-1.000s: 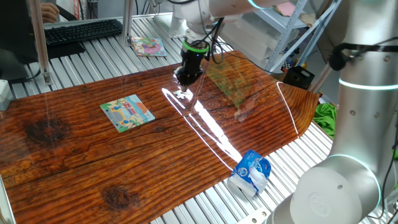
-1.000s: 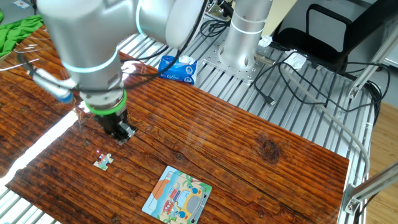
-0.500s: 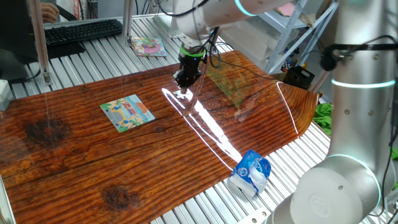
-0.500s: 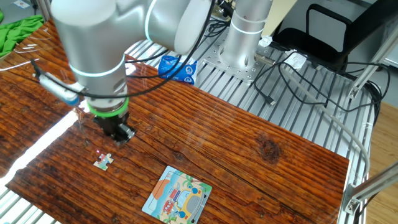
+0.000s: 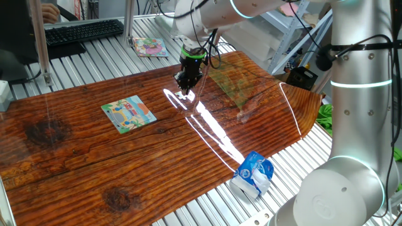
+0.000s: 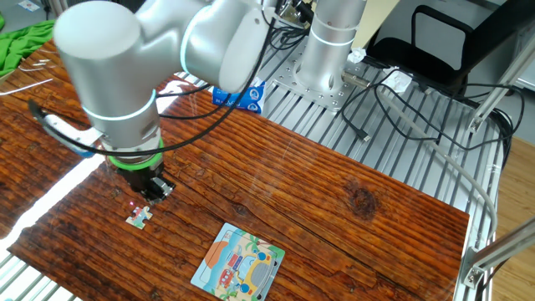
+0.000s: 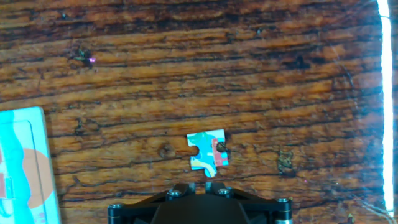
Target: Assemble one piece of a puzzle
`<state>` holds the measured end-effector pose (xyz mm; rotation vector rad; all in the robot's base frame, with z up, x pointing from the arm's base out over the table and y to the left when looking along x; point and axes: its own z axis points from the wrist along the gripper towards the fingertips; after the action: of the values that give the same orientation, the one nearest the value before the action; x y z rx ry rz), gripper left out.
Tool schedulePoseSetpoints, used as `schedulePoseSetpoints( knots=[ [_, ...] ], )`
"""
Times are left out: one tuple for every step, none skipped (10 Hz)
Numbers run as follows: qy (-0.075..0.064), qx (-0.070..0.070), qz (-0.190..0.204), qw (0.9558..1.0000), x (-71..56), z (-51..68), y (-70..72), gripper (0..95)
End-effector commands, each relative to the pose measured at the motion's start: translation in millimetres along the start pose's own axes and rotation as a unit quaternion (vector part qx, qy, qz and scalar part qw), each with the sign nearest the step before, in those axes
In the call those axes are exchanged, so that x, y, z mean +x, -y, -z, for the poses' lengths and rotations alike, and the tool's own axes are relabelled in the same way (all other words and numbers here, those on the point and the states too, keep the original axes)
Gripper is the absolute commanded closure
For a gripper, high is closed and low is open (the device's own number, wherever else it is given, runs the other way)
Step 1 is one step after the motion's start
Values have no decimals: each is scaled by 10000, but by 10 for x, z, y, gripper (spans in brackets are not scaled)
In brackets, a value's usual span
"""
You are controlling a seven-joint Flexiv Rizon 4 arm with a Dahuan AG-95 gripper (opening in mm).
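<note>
The puzzle (image 5: 128, 113) is a small square cartoon board lying flat on the wooden table; it also shows in the other fixed view (image 6: 238, 262) and at the left edge of the hand view (image 7: 22, 165). One loose puzzle piece (image 7: 207, 150) lies on the wood, also seen in the other fixed view (image 6: 139, 217). My gripper (image 6: 153, 191) hovers low just beside the piece, apart from it. In the first fixed view the gripper (image 5: 186, 83) covers the piece. In the hand view the gripper (image 7: 198, 186) has its fingertips close together and holds nothing.
A pink-and-green picture board (image 5: 149, 46) lies on the metal slats at the back. A blue packet (image 5: 253, 172) lies at the table's near edge. A greenish reflection shows on the wood right of the gripper. A keyboard (image 5: 81, 30) and green cloth (image 6: 25, 42) lie beyond the table.
My gripper has moved a short way toward the loose piece and come lower. The piece and the puzzle board have not moved.
</note>
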<state>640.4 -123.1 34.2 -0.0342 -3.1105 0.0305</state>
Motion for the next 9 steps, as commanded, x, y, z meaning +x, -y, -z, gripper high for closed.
schedulePoseSetpoints(
  knots=[
    [-22, -21, 27, 10000, -53, -58, 11, 570],
    [-20, -22, 22, 10000, -60, -78, 17, 570],
    [-16, -25, 20, 10000, -66, -95, 22, 570],
    [-12, -31, 17, 10000, -71, -110, 26, 380],
    [-6, -32, 25, 10000, -77, -128, 28, 380],
    [-1, -33, 27, 10000, -80, -138, 27, 380],
    [3, -32, 27, 10000, -83, -144, 25, 380],
    [16, -42, 33, 10000, -93, -161, 22, 380],
    [18, -47, 35, 10000, -97, -165, 21, 380]
  ],
)
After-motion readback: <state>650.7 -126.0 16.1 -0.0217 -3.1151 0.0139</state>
